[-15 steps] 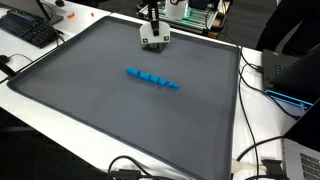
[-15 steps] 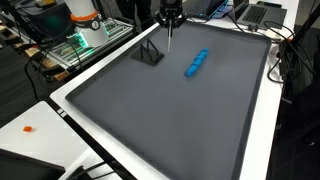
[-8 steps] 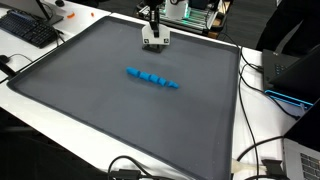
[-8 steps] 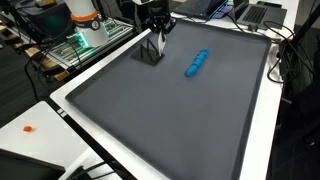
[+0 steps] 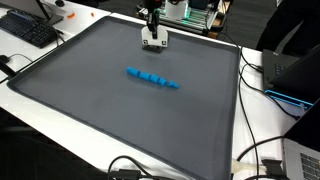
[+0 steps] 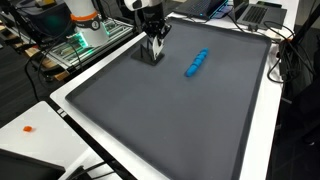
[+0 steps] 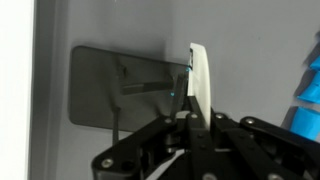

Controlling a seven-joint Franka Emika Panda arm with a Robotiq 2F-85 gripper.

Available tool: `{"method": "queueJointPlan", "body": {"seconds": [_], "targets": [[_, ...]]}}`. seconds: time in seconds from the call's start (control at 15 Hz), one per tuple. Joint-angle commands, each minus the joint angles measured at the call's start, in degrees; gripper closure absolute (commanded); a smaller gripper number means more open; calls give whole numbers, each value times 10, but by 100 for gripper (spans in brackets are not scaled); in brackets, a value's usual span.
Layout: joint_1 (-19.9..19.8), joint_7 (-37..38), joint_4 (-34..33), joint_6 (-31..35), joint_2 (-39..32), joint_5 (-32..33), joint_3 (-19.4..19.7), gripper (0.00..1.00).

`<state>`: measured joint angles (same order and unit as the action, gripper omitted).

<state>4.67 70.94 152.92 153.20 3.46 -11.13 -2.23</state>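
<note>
Closed tool (image 6: 157, 38) over gray block (image 6: 148, 56)

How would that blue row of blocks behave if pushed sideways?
The blue row of blocks looks segmented, so it would probably bend or break apart rather than slide as one piece. It lies low and long on the gray mat, so tipping seems unlikely.

A grey rectangular grooved base (image 7: 110, 85) lies flat near the edge of the dark mat (image 5: 100, 110). A thin white plate (image 7: 200, 85) is held on edge over one end.
</note>
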Motion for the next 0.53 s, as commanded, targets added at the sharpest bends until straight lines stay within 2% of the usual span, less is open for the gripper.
{"method": "queueJointPlan", "body": {"seconds": [0.0, 0.47], "targets": [[-13, 23, 26, 19, 15, -5, -6, 99], [-17, 39, 28, 41, 6, -9, -7, 99]]}}
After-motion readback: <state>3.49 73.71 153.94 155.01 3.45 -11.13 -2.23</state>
